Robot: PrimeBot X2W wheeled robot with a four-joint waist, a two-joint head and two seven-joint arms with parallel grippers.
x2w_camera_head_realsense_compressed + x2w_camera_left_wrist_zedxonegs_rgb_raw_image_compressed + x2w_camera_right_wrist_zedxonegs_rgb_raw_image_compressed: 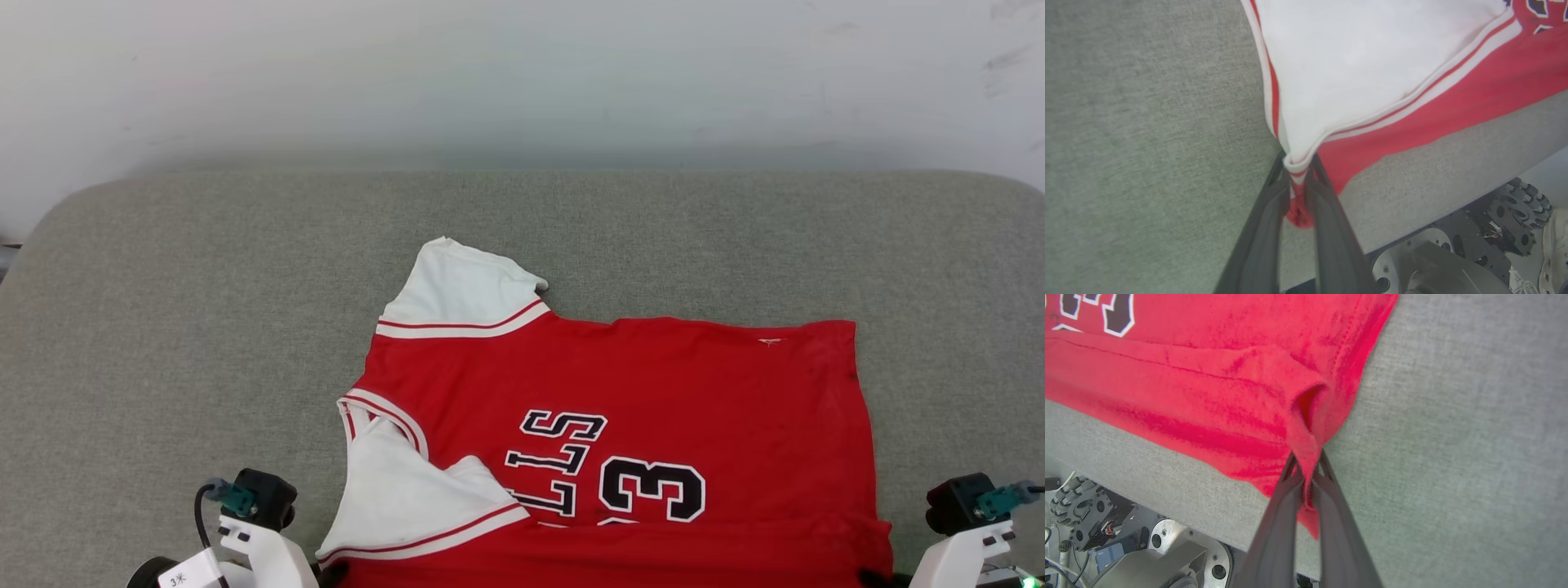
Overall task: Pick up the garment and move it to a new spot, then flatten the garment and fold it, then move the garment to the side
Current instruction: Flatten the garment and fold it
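Note:
The garment, a red jersey with white sleeves and black lettering, lies spread chest-up on the grey cushion, collar toward the left, its near edge stopping short of the cushion's front. My left gripper is shut on the garment at the tip of the near white sleeve, with red cloth bunched between the fingers. My right gripper is shut on a pinched corner of the garment at its red hem. In the head view both wrists show at the bottom corners, their fingertips hidden below the frame.
The grey cushion extends well left, right and beyond the jersey, ending at a pale wall. Below the cushion's front edge sit my base and its wheels, with a second wheel.

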